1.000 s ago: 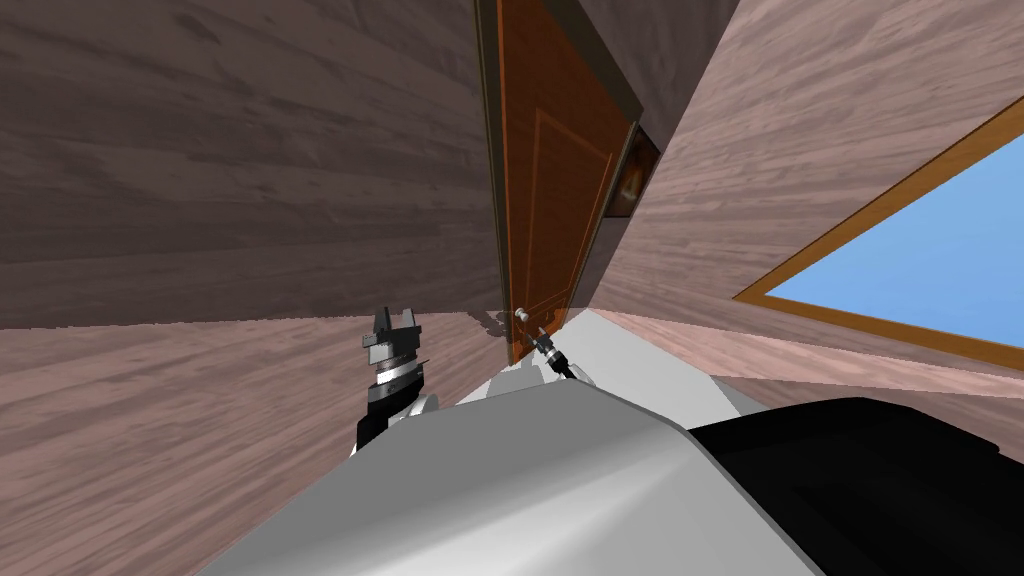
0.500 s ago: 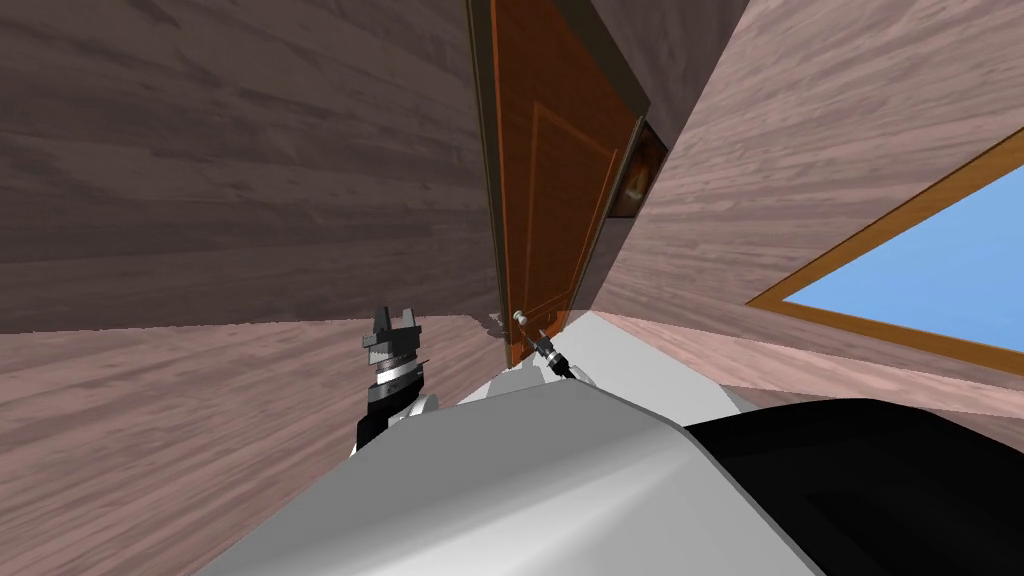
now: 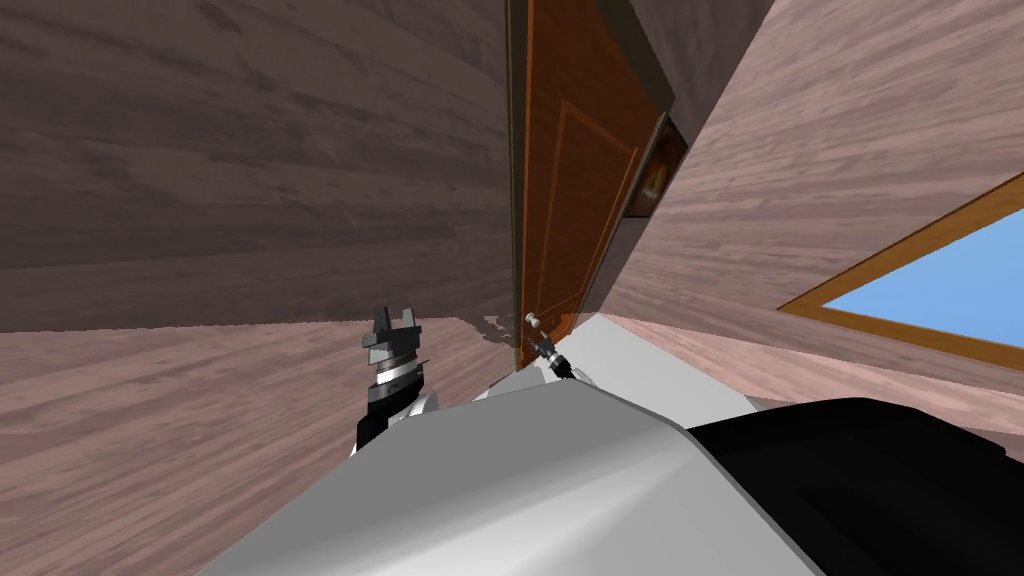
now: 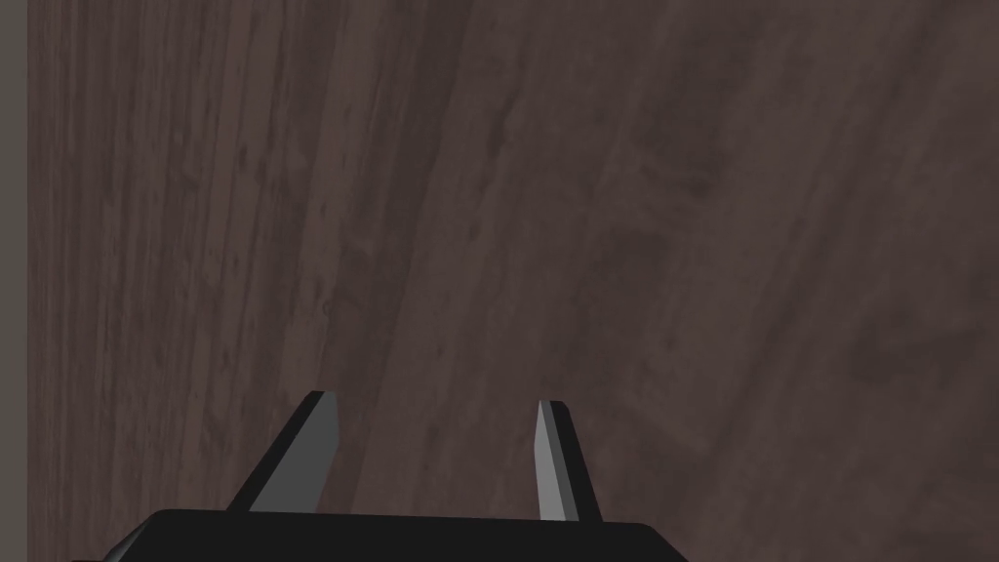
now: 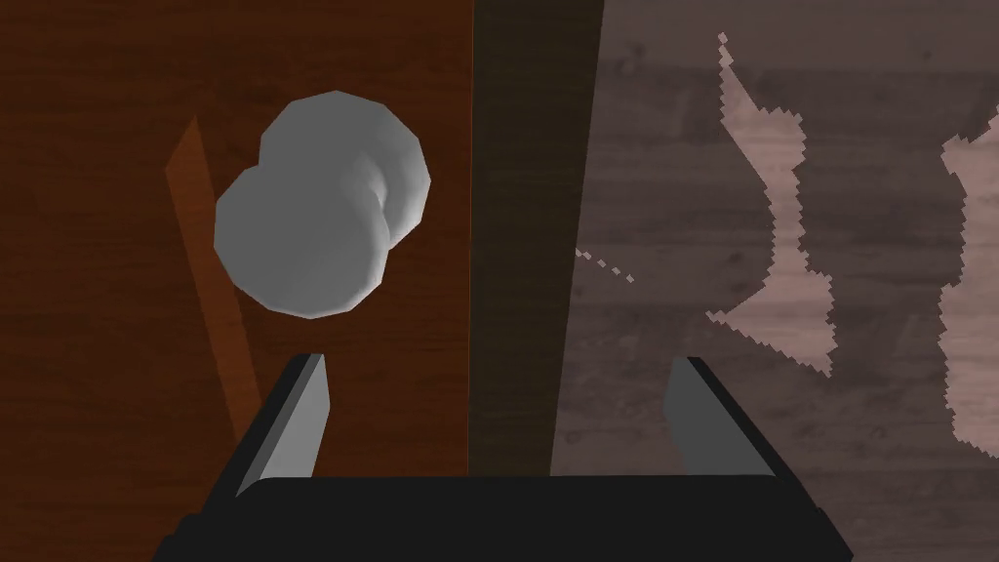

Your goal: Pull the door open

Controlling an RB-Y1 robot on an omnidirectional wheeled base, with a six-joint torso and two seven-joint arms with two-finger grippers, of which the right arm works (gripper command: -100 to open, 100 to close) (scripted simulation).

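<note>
Brown door [image 5: 98,146] carried grey round knob [image 5: 317,205], just ahead of right gripper [image 5: 497,358], nearer one finger. Pale planked surface [image 3: 150,450] lay beside left gripper [image 3: 395,318]; floor or wall unclear.

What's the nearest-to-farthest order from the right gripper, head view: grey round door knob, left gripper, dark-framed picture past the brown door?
1. Grey round door knob, just ahead of the right gripper.
2. Left gripper, off to its left.
3. Dark-framed picture, beyond the brown door.

One door [image 3: 570,200], one knob [image 5: 317,210], one window [image 3: 955,290], two claws: left claw [image 4: 434,400], right claw [image 5: 498,363].
</note>
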